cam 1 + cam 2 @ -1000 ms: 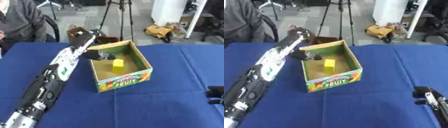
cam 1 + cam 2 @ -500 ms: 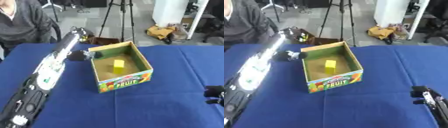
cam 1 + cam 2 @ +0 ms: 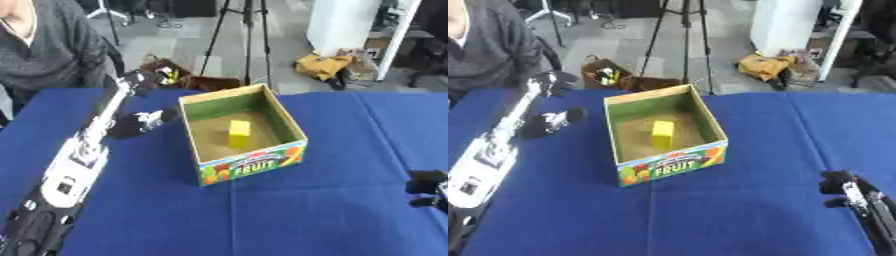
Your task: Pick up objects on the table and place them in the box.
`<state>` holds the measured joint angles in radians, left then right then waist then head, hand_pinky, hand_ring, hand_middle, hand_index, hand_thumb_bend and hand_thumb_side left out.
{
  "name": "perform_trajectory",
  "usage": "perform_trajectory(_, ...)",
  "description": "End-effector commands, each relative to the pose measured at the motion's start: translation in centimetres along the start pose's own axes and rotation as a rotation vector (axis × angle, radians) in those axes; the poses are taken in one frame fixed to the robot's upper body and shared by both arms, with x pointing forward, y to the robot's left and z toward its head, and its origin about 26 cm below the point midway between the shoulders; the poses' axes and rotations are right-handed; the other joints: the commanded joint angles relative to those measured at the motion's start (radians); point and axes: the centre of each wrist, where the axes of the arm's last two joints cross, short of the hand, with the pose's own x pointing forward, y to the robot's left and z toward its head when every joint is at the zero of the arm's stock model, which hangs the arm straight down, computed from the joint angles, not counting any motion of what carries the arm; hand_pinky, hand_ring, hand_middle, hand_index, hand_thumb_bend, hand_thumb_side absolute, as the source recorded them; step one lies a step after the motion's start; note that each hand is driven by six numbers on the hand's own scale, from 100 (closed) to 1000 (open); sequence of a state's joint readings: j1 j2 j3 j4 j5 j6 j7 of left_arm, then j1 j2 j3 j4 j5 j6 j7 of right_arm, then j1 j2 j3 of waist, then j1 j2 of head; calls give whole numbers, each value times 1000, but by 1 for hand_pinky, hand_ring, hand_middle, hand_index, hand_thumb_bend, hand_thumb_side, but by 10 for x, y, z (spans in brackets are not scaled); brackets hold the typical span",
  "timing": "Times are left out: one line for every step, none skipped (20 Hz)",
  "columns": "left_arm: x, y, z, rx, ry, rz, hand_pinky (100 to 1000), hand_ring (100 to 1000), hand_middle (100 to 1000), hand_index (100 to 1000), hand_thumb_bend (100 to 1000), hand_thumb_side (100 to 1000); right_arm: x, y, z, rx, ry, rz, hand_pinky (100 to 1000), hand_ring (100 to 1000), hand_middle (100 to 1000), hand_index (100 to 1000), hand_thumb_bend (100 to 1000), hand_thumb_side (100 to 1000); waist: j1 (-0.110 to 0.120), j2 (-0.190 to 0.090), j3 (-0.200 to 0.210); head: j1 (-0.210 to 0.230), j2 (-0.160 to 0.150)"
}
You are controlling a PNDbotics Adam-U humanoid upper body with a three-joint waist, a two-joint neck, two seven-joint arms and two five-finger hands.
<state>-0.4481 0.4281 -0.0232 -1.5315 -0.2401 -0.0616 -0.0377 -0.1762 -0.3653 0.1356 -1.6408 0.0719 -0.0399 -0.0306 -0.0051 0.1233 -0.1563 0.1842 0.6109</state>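
Sitting near the bench's far edge, the box (image 3: 242,135) already holds a yellow block (image 3: 239,134); no other loose thing shows on the blue bench (image 3: 262,210), so little seems left. The left hand (image 3: 144,122) hangs just left of the box, apart from the block, fingers seemingly relaxed and empty. The right hand (image 3: 843,187) rests by the bench's near right corner, fingers unclear.

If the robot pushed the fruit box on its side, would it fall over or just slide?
Probably slide. The fruit box sits flat on the blue table and looks wider than tall, so tipping seems unlikely. It looks like thin cardboard holding only a yellow block, so it is likely light, and its open-topped walls might bend inward.
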Motion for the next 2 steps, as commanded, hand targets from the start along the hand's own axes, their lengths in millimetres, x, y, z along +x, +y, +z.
perform_trajectory(4, 10, 0, 42, -16, 73, 741, 762, 750, 786, 877, 769, 4, -8, -2, -10, -15, 19, 617, 706, 635, 781, 100, 989, -1, -14, 1, -2, 1)
perform_trajectory(4, 10, 0, 43, -14, 84, 741, 762, 750, 786, 877, 769, 4, -8, -2, -10, -15, 19, 617, 706, 635, 781, 100, 989, -1, -14, 1, -2, 1)
